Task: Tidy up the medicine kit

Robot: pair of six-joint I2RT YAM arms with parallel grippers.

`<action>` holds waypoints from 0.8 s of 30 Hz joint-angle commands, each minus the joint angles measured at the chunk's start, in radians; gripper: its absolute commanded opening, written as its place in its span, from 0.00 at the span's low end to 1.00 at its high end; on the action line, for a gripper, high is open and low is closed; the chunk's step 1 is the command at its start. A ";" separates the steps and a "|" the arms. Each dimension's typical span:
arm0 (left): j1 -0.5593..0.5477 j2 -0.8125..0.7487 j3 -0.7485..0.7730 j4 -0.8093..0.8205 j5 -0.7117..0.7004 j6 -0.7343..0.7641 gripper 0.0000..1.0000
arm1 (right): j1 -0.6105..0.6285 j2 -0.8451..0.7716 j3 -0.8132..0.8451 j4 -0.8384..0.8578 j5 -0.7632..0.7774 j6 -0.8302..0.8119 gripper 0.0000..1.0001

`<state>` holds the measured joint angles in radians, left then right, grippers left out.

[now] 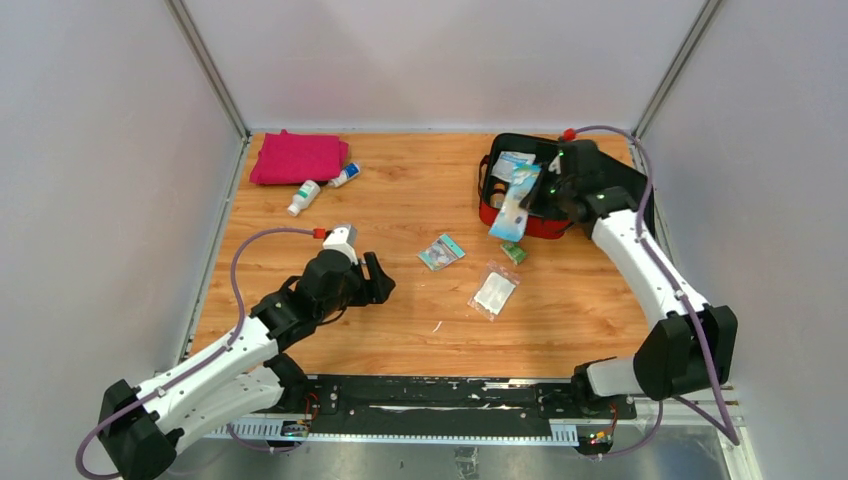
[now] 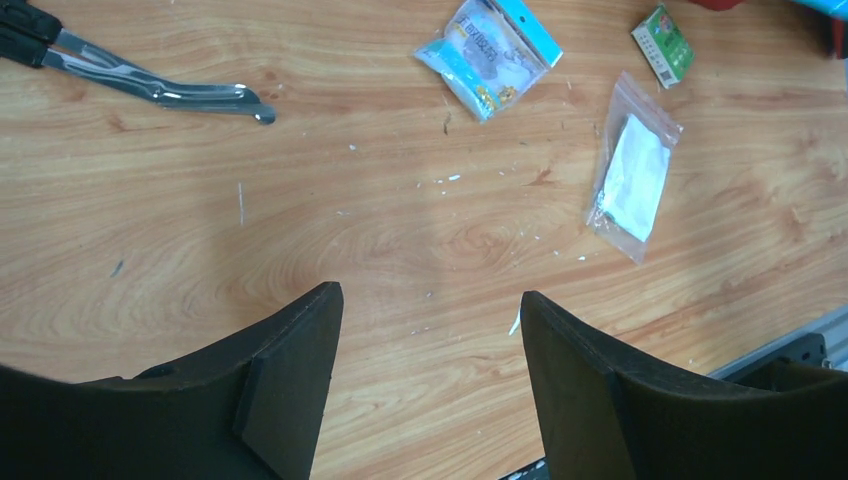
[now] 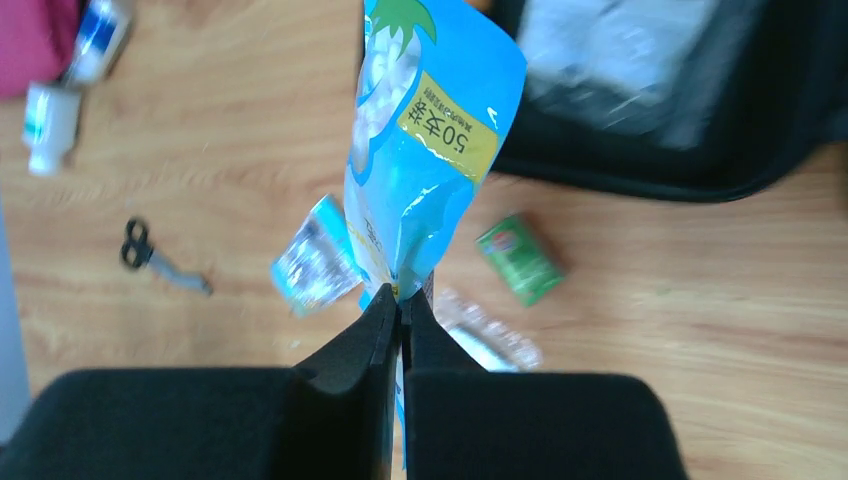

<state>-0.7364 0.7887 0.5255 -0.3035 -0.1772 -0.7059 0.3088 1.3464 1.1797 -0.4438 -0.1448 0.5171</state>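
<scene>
The red medicine kit (image 1: pixel 545 229) lies open at the back right, its black lining showing, with a white packet (image 1: pixel 512 163) inside. It also shows blurred in the right wrist view (image 3: pixel 650 180). My right gripper (image 1: pixel 538 187) (image 3: pixel 402 295) is shut on a blue packet (image 1: pixel 514 206) (image 3: pixel 430 130) and holds it above the kit's front-left edge. My left gripper (image 1: pixel 378 280) (image 2: pixel 430 330) is open and empty above bare wood at centre left.
On the table lie a small blue-topped packet (image 1: pixel 441 251) (image 2: pixel 490 55), a clear bag with a white pad (image 1: pixel 494 291) (image 2: pixel 633 180), a green box (image 1: pixel 514 254) (image 3: pixel 520 258) and scissors (image 2: pixel 150 85). A pink cloth (image 1: pixel 298 157) and two small bottles (image 1: pixel 304 196) are back left.
</scene>
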 commanded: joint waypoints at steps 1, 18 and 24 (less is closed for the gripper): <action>-0.004 -0.012 -0.004 -0.046 -0.028 0.008 0.71 | -0.171 0.039 0.112 -0.092 0.029 -0.122 0.00; -0.004 -0.008 -0.013 -0.131 -0.085 0.002 0.73 | -0.352 0.683 0.720 -0.243 -0.002 -0.251 0.00; -0.004 0.013 -0.016 -0.120 -0.094 0.011 0.73 | -0.359 0.856 0.922 -0.301 -0.042 -0.246 0.01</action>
<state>-0.7364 0.7895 0.5251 -0.4213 -0.2413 -0.7063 -0.0341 2.1414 1.9873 -0.6632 -0.1539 0.2886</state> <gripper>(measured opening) 0.728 0.030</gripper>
